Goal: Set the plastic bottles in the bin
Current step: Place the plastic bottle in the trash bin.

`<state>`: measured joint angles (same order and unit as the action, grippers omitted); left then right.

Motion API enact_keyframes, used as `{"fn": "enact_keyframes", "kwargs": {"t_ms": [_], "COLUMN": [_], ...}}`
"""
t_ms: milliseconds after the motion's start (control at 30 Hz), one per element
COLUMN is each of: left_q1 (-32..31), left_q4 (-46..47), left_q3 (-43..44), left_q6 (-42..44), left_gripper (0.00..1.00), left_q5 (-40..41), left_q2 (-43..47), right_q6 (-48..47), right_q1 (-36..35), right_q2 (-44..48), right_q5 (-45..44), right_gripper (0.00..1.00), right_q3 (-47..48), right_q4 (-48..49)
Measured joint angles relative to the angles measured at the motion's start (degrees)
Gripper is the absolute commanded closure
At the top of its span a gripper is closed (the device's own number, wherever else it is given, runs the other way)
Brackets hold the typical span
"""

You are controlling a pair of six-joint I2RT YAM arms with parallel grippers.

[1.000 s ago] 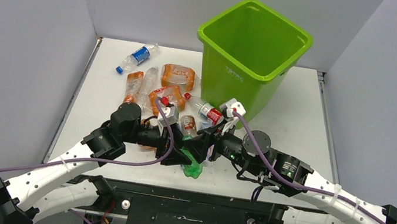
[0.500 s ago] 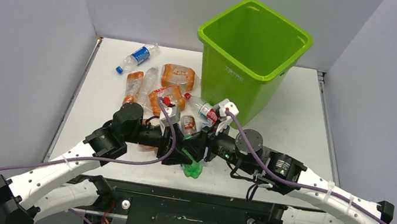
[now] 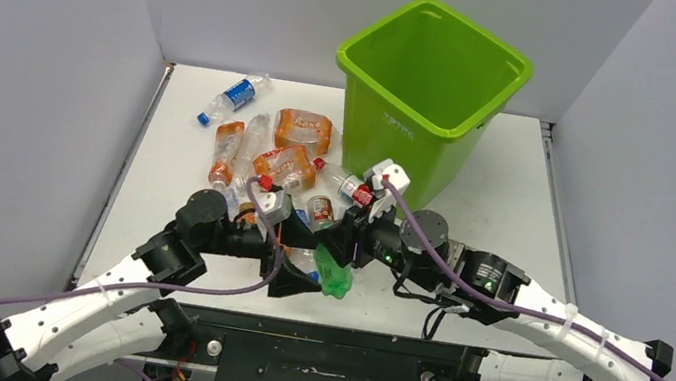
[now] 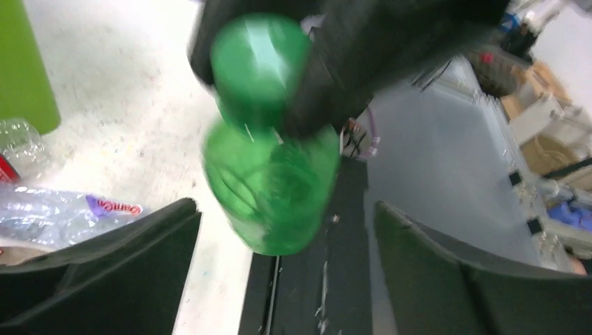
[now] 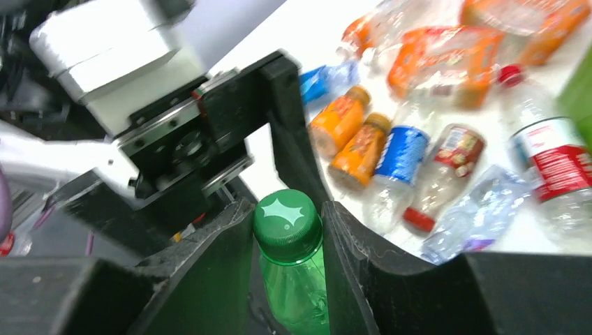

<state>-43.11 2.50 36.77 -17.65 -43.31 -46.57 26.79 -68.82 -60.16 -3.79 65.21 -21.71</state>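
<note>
Table point(image 3: 505, 195) bears bottles point(image 3: 285, 164) beside bin point(image 3: 395, 123); right hand point(image 5: 287, 237) pinches green bottle point(image 4: 269, 188), left hand point(image 4: 285, 209) gapes.

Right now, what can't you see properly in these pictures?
- The green bottle: blurred in the left wrist view.
- Its lower half: cut off by the bottom edge, right wrist view.
- The floor of the bin: hidden by its near wall, top view.

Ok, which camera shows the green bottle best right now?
Right wrist: the green bottle is sharp, its neck clamped in the right gripper. Left wrist shows it blurred; top external shows only a small green patch between the arms.
</note>
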Motion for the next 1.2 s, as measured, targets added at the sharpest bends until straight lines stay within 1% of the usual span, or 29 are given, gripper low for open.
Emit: {"fn": "enact_keyframes", "kwargs": {"t_ms": [33, 167, 300, 400, 467, 567, 600, 633, 667, 733, 800, 867, 900, 933, 967, 1000, 1033, 1067, 1133, 1200], "left_q1": [-0.1, -1.3, -2.1, -2.2, -2.2, -2.2, -2.2, -2.2, -2.2, -2.2, -2.2, -2.2, -2.2, -2.2, -2.2, -2.2, -2.2, -2.3, -2.4, -2.6], "left_q4": [2.0, 7.8, 11.8, 13.5, 14.1, 14.4, 14.4, 14.4, 14.4, 14.4, 14.4, 14.5, 14.5, 14.5, 14.5, 14.5, 14.4, 14.4, 14.4, 14.0], "left_q3": [-1.6, -6.4, -8.8, -9.6, -10.1, -11.3, -11.8, -12.1, -12.3, -12.8, -13.0, -13.0, -13.0, -13.0, -13.0, -13.0, -13.0, -13.0, -13.0, -13.0], "left_q6": [-0.3, 0.3, 1.9, 3.7, 4.7, 5.9, 6.3, 6.5, 6.8, 7.5, 7.9, 8.0, 8.1, 8.1, 8.1, 8.1, 8.1, 8.1, 8.1, 8.1], "left_gripper": [0.04, 0.04, 0.04, 0.04, 0.04, 0.04, 0.04, 0.04, 0.04, 0.04, 0.04, 0.04, 0.04, 0.04, 0.04, 0.04, 0.04, 0.04, 0.04, 0.04], "left_q5": [1.0, 5.8, 13.0, 19.4, 23.0, 29.0, 31.5, 33.3, 35.6, 40.0, 43.8, 47.4, 48.8, 50.0, 51.1, 52.1, 52.8, 53.7, 55.1, 56.5], "left_q2": [1.1, 11.1, 17.4, 19.9, 20.9, 22.5, 23.0, 23.3, 23.7, 24.6, 25.3, 26.1, 26.3, 26.5, 26.6, 26.6, 26.6, 26.6, 26.6, 26.7], "right_q6": [-0.3, -2.2, -5.9, -11.0, -15.3, -25.2, -29.6, -31.7, -33.0, -31.3, -25.9, -19.5, -16.7, -14.2, -11.7, -9.4, -7.1, -4.6, -0.4, 2.4], "right_q1": [0.2, 0.5, 0.5, 0.5, 0.5, 0.6, 1.5, 2.6, 5.3, 14.2, 25.0, 34.1, 37.0, 39.5, 41.6, 43.3, 44.7, 46.1, 48.0, 49.1], "right_q2": [0.0, 0.0, 0.0, -0.1, -0.7, -2.4, -4.1, -5.5, -7.9, -13.9, -19.6, -24.9, -27.1, -29.1, -31.1, -33.2, -35.4, -37.9, -42.3, -44.1], "right_q5": [-1.0, -5.7, -11.4, -17.6, -22.3, -31.9, -35.4, -37.1, -38.1, -38.0, -35.8, -33.1, -31.9, -31.0, -30.1, -28.9, -27.3, -25.4, -22.2, -19.7], "right_gripper": [0.95, 0.95, 0.95, 0.95, 0.95, 0.95, 0.95, 0.95, 0.95, 0.95, 0.95, 0.95, 0.95, 0.92, 0.69, 0.38, 0.19, 0.05, 0.10, 0.10], "right_q3": [1.6, 11.2, 23.0, 31.1, 34.0, 36.6, 37.4, 38.2, 40.0, 45.1, 49.6, 50.2, 50.2, 50.2, 50.4, 51.1, 52.8, 55.3, 61.0, 63.4], "right_q4": [-1.5, -5.7, -5.2, 0.3, 5.3, 17.4, 22.8, 25.6, 27.1, 27.3, 25.6, 23.5, 22.4, 21.6, 20.5, 19.2, 17.7, 15.9, 12.4, 9.4]}}
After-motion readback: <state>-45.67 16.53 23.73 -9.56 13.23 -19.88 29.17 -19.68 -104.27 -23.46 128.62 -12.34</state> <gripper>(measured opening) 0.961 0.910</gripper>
